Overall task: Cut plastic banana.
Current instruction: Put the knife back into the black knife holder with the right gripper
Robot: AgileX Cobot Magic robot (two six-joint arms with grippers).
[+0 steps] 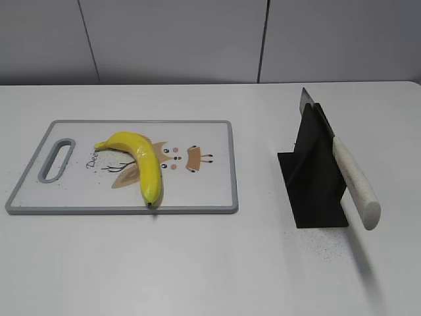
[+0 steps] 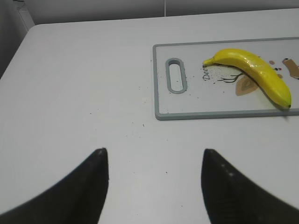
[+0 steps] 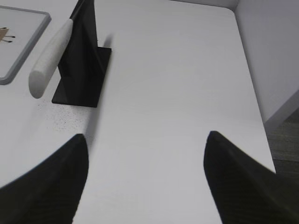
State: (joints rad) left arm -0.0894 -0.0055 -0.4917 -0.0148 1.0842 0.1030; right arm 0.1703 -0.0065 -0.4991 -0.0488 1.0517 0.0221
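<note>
Closest to the lens in both wrist views are the dark fingertips poking up from the bottom edge. The left gripper has its two fingers spread wide with nothing between them, just bare white table underneath. Same deal for the right gripper: spread wide, holding nothing, over the white table near its right edge.

Neither gripper shows up in the exterior view at all.

The plastic banana is lying on the cutting board, left of center in the exterior frame. It's whole, glossy yellow, curved, with the stem end pointing toward the upper left and the dark tip sitting right near the board's front edge. It partly covers a little cartoon deer print. The board is white with a grey rim and a handle slot at its left end. In the left wrist view the banana sits in the upper right of the frame, well apart from the fingers.

Over on the right of the exterior view there's a black knife stand with a knife resting in it, blade up toward the back, white handle sticking out toward the lower right. The stand is well apart from the board.
</note>
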